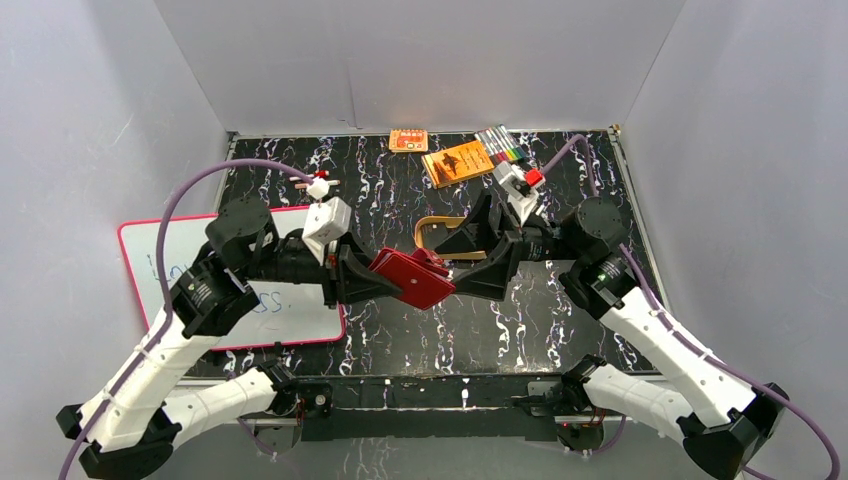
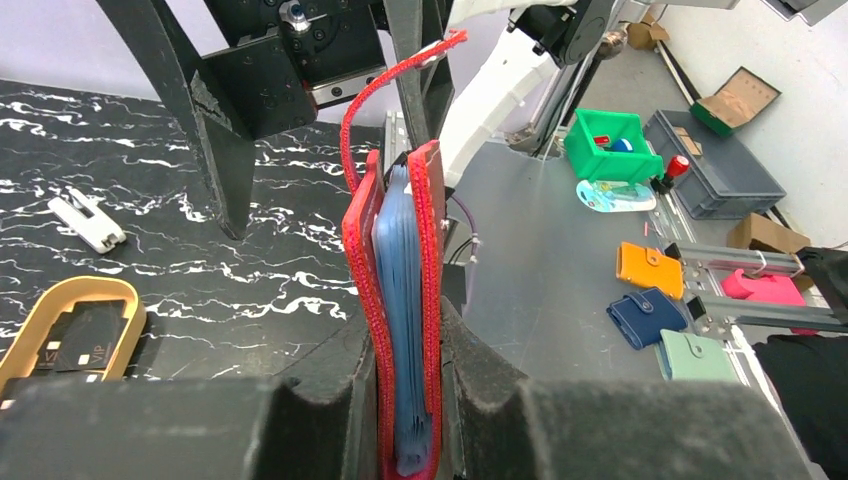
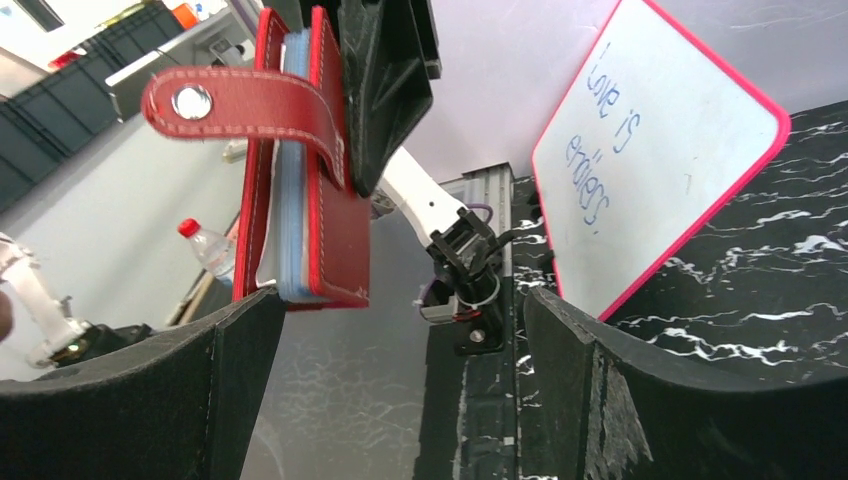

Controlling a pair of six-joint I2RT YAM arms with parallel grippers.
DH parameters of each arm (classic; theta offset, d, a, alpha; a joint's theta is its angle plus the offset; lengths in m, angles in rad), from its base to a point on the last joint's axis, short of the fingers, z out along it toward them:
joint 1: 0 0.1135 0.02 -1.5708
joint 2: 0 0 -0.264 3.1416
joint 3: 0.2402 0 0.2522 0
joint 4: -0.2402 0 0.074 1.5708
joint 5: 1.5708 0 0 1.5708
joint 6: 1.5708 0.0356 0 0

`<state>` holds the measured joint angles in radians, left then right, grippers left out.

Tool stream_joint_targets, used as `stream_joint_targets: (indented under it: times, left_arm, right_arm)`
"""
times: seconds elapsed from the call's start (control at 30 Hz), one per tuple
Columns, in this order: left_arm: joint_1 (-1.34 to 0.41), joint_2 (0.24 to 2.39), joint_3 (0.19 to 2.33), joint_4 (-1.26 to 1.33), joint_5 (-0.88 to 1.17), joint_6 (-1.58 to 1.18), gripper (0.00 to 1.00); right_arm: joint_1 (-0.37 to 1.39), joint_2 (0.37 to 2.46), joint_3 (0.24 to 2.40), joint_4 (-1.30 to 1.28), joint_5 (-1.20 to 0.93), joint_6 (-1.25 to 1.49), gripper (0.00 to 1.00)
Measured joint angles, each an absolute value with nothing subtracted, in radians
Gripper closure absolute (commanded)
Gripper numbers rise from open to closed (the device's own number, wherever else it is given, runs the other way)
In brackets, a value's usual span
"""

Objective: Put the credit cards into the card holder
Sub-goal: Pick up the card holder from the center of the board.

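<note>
the left end effector (image 2: pixel 410 420) is closed on one end of the red card holder (image 2: pixel 430 240), holding it in the air between the two arms. the covers are a little apart, with bluish sleeves (image 2: pixel 405 300) showing between them and the snap tab (image 3: pixel 250 105) curling free. the right end effector (image 3: pixel 400 330) stands wide open and holds nothing; the card holder's free end is just in front of it, nearer one finger than the other. the dark credit cards (image 2: pixel 80 340) lie in a tan tray (image 2: pixel 60 292) on the black marbled surface (image 2: pixel 150 180), apart from both end effectors.
</note>
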<state>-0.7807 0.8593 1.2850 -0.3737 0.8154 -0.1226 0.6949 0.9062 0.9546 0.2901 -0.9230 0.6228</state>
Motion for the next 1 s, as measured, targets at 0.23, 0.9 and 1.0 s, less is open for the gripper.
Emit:
stream_joint_targets:
  times: [0.23, 0.9, 1.0]
  left_arm:
    - [-0.781, 0.918, 1.296, -0.359, 0.839, -0.122, 1.0]
    - [-0.781, 0.913, 1.345, -0.377, 0.805, -0.086, 1.0]
    - [-0.781, 0.915, 1.347, -0.374, 0.813, -0.089, 1.0]
  right_arm:
    - [0.694, 0.942, 0.954, 0.397, -0.94, 0.731, 0.02]
    - [0.693, 0.896, 1.047, 0.239, -0.938, 0.594, 0.02]
    - [0.693, 0.917, 1.058, 0.226, -0.94, 0.594, 0.09]
